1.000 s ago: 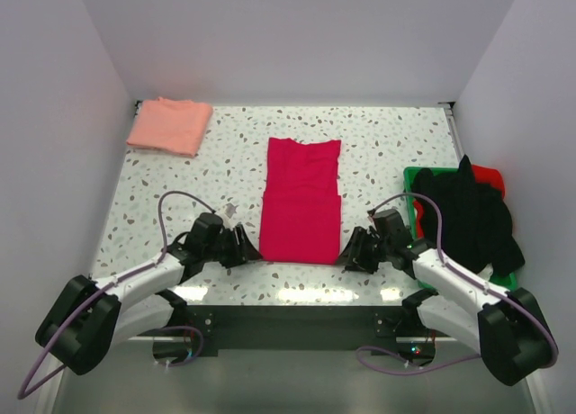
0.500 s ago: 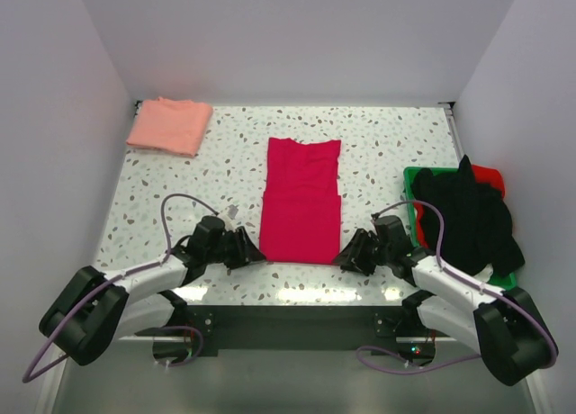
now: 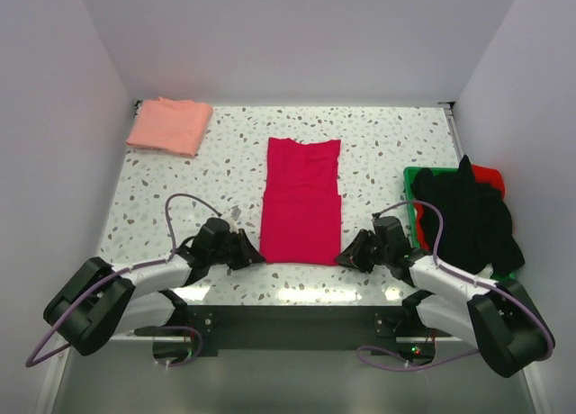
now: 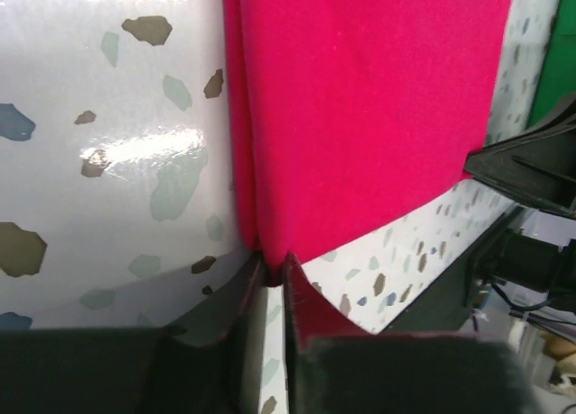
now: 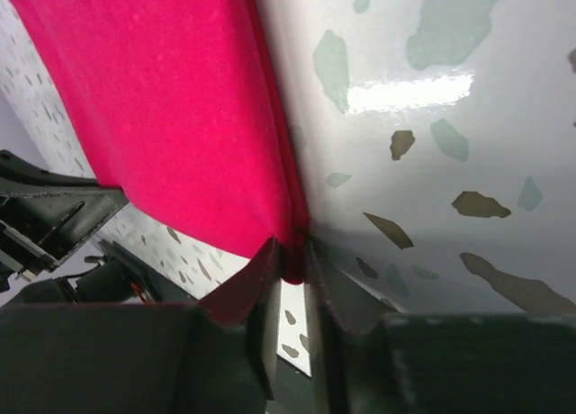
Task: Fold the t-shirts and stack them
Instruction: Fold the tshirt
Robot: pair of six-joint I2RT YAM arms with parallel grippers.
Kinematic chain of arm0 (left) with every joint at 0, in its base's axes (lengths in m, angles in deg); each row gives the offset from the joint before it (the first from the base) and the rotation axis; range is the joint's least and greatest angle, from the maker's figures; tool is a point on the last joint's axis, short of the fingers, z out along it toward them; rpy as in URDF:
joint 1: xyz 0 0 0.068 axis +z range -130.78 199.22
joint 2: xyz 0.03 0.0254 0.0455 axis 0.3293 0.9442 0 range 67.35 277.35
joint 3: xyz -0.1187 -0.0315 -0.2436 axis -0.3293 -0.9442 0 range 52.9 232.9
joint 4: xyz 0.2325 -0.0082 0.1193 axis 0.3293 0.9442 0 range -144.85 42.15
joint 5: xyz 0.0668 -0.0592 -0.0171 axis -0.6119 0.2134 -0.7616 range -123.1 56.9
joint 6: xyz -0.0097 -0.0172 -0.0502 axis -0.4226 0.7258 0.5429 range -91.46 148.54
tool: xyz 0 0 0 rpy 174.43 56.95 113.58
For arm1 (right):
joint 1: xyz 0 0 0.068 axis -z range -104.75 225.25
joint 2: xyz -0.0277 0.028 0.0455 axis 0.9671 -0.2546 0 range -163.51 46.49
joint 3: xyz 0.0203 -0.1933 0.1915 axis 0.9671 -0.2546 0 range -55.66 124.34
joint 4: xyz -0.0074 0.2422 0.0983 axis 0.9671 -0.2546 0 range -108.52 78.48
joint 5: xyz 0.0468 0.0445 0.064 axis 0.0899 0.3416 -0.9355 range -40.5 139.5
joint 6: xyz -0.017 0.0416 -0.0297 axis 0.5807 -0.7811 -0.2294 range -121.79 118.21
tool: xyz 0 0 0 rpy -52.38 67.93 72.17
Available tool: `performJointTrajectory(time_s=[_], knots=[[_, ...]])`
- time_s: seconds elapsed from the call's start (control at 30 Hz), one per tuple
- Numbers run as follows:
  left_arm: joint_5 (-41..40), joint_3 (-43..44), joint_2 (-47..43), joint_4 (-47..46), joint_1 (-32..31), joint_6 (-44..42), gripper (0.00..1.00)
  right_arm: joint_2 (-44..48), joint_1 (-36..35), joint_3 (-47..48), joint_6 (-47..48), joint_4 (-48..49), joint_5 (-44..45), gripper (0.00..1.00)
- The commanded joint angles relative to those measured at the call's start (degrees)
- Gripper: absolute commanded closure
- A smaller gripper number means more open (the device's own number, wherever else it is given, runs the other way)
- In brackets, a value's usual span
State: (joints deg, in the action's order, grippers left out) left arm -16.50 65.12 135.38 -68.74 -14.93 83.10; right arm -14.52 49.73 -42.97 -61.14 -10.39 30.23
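Note:
A crimson-red t-shirt point(image 3: 301, 201) lies folded into a long narrow strip down the middle of the table. My left gripper point(image 3: 253, 257) pinches its near left corner; in the left wrist view the red cloth point(image 4: 360, 117) is squeezed between the jaws at my left gripper point(image 4: 271, 259). At the near right corner my right gripper point(image 3: 346, 257) holds the same shirt, and the right wrist view shows the red hem point(image 5: 180, 117) caught in my right gripper point(image 5: 290, 252). A pale salmon-pink t-shirt point(image 3: 169, 125) lies folded at the far left corner.
A green tray point(image 3: 418, 193) at the right edge holds a heap of black cloth point(image 3: 470, 216) with a bit of red cloth behind it. White walls close in the table on three sides. The arm bases stand along the near edge.
Both grippers have slid inward to the near corners of the red shirt and closed on the cloth. The shirts themselves have not shifted.

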Motion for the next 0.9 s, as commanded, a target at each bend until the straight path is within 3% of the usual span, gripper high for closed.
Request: performJointTrajectory(time_s=[0.0, 0.1, 0.27, 0.43, 0.67, 0.87], knots=[[-2.89, 0.33, 0.79, 3.43, -1.35, -0.86, 0.89, -0.60, -0.32, -0.30, 1.86, -0.07, 3.80, 0.84], [-3.68, 1.65, -0.09, 5.62, -2.49, -0.95, 1.00, 0.28, -0.23, 0.76, 4.14, -3.05, 2.92, 0.94], [-4.56, 2.71, -3.25, 9.31, -6.01, 0.01, 1.00, 4.49, -0.23, 3.74, 8.72, -10.70, 0.12, 1.00], [-5.79, 2.36, -9.40, 12.83, -9.26, 1.86, 1.00, 9.76, -0.32, 4.10, 12.41, -18.24, -2.88, 1.00], [-10.09, 3.59, -17.75, 20.64, -16.99, 6.07, 1.00, 25.05, -0.41, 4.45, 14.35, -30.82, -4.90, 1.00], [-14.66, 7.63, -21.27, 25.49, -22.18, 7.75, 1.00, 33.15, -0.41, 10.07, 16.02, -39.79, -3.76, 1.00]])
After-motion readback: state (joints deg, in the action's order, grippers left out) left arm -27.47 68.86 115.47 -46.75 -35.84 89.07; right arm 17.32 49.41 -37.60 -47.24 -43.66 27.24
